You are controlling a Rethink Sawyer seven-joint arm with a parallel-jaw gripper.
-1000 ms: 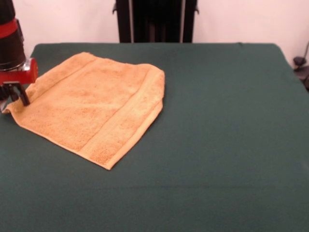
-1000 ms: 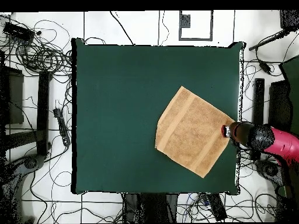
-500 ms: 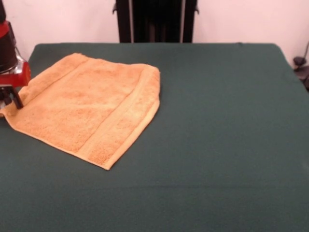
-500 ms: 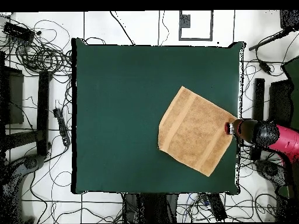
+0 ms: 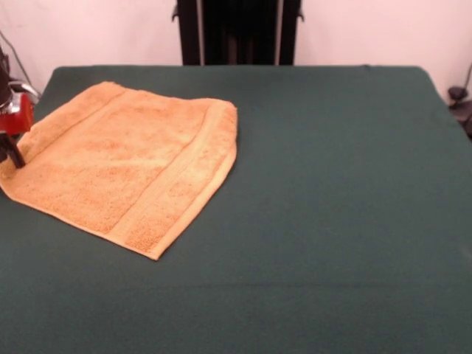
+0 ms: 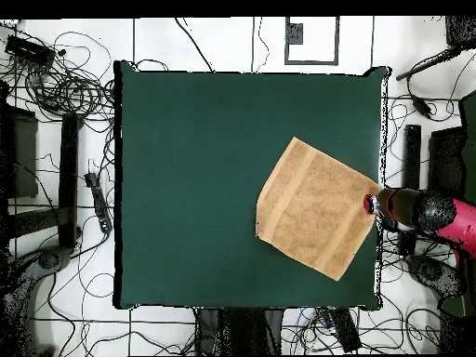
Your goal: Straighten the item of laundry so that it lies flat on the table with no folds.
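Green felt covers the whole surface [image 5: 339, 221], and nearly all of it is bare from where I sit. My towel [image 5: 122, 166] lies by one side edge, turned diamond-wise to the surface edges, with one corner right at the end effector [image 5: 11, 151]. In the overhead view the towel [image 6: 316, 207] spreads away from the end effector [image 6: 372, 204] toward the middle of the surface [image 6: 186, 186], and the corner under the tool sits almost at the surface edge.

Looking at the cloth itself, I see it mostly open and square. One woven band runs along the side farthest from the end effector, and another band shows along the side nearest it. Along that far side the edge looks thick and doubled in the front view, near the corner that points toward the surface centre, so it does not lie fully flat there. The rest of the terry looks smooth, with a hemmed border all round.

At the left edge of the front view I see only a red block of the end effector and one dark finger [image 5: 13, 153] coming down onto the towel corner. It is clamped on the cloth. From above, the black and red arm [image 6: 429, 216] reaches in over the surface edge.

Cables [image 6: 56, 84] sprawl across the white floor [image 6: 186, 42] around the surface.
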